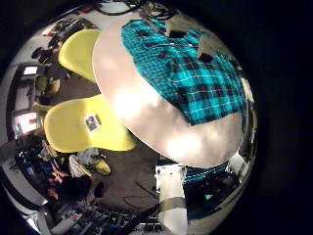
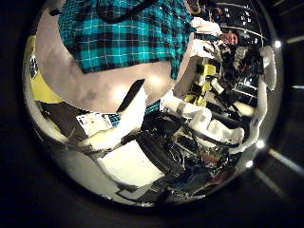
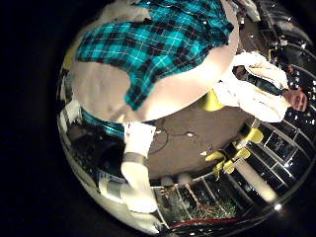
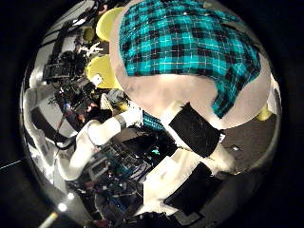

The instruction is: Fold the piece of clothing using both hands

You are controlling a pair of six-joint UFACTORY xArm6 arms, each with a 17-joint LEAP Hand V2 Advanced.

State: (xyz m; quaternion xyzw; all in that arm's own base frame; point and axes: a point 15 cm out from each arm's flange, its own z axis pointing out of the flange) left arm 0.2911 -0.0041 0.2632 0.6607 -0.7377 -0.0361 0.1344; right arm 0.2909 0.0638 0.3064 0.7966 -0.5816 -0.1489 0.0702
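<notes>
The shirt [image 1: 186, 70] lies spread flat on the round desk [image 1: 147, 113], covering one side of it, with a sleeve [image 3: 148, 84] reaching toward the bare middle. Both palm cameras look at it from well above. The left hand [image 2: 142, 157] and right hand [image 4: 185, 142] are well apart from the cloth and grasp nothing. Their fingers are released.

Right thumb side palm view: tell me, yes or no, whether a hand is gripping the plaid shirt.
No: the plaid shirt lies spread on the round table with no hand touching it.
</notes>
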